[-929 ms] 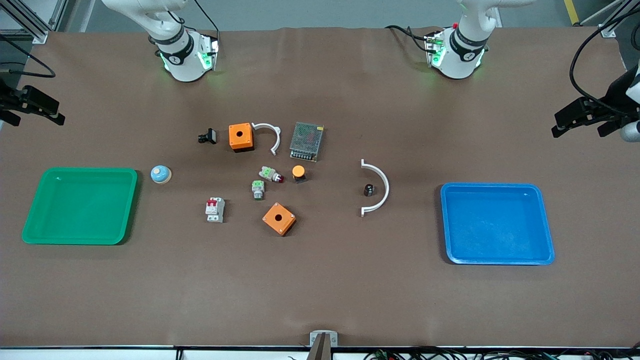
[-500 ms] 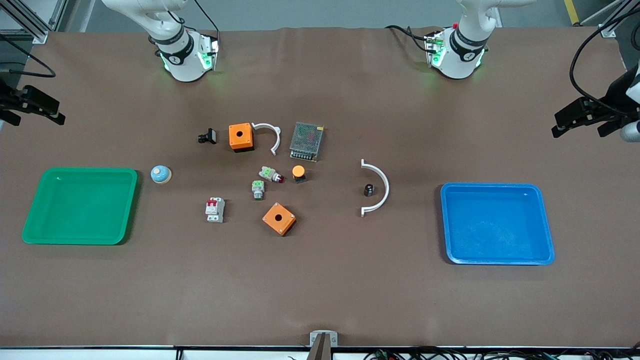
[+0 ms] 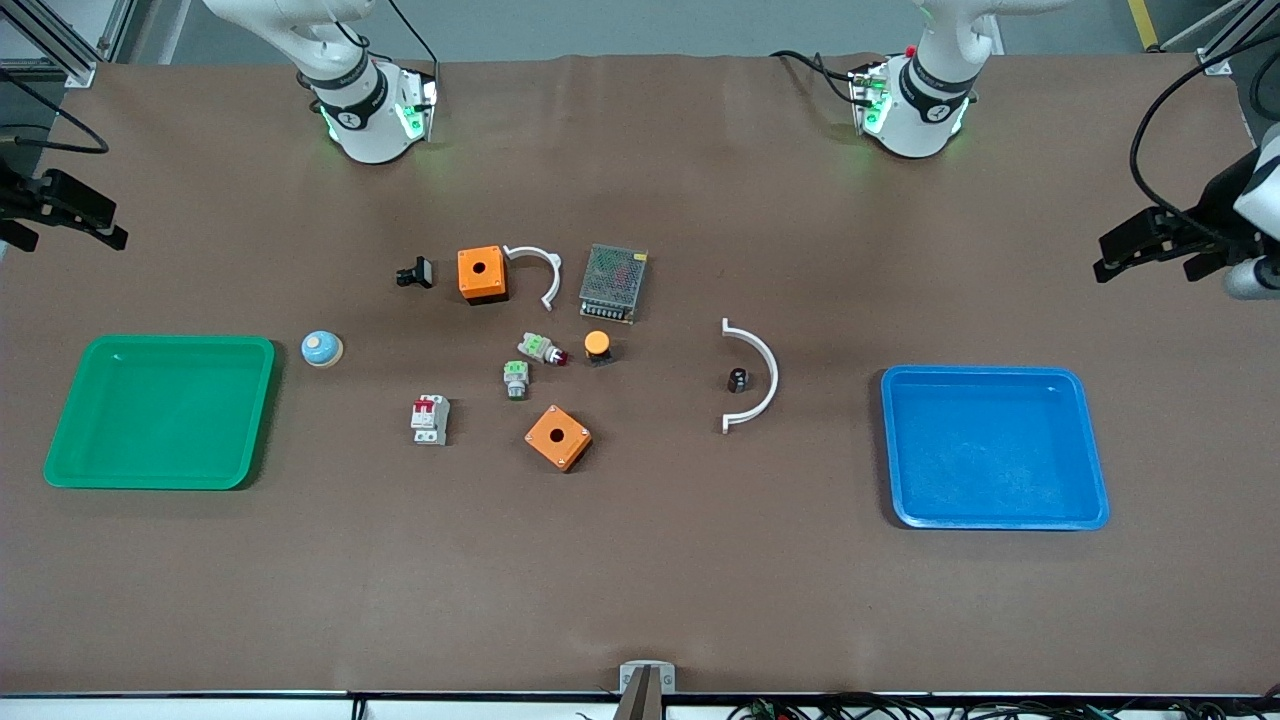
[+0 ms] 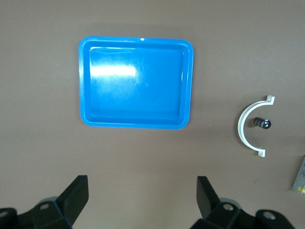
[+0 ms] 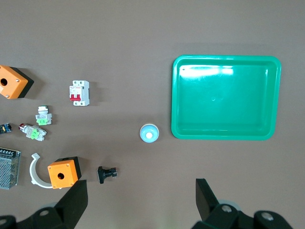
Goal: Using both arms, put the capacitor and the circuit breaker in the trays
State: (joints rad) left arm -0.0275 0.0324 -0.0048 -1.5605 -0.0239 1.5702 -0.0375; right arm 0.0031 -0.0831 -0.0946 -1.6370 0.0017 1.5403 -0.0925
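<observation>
The capacitor (image 3: 738,379), a tiny black cylinder, lies on the table inside the curve of a white half-ring (image 3: 771,375), between the parts cluster and the blue tray (image 3: 990,520). It also shows in the left wrist view (image 4: 262,123). The circuit breaker (image 3: 430,419), light grey with red levers, lies toward the green tray (image 3: 160,482) and shows in the right wrist view (image 5: 79,93). My left gripper (image 4: 141,200) is open and empty, high over the table's left-arm end (image 3: 1150,242). My right gripper (image 5: 141,202) is open and empty, high over the right-arm end (image 3: 70,212).
Two orange boxes (image 3: 482,274) (image 3: 558,437), a mesh-topped unit (image 3: 613,282), an orange-capped button (image 3: 597,346), two grey-and-green push-buttons (image 3: 516,379), a smaller white half-ring (image 3: 548,272), a black clip part (image 3: 415,272) and a blue-white dome (image 3: 322,348) lie mid-table.
My left gripper has moved down slightly. The right gripper and the parts have not visibly moved.
</observation>
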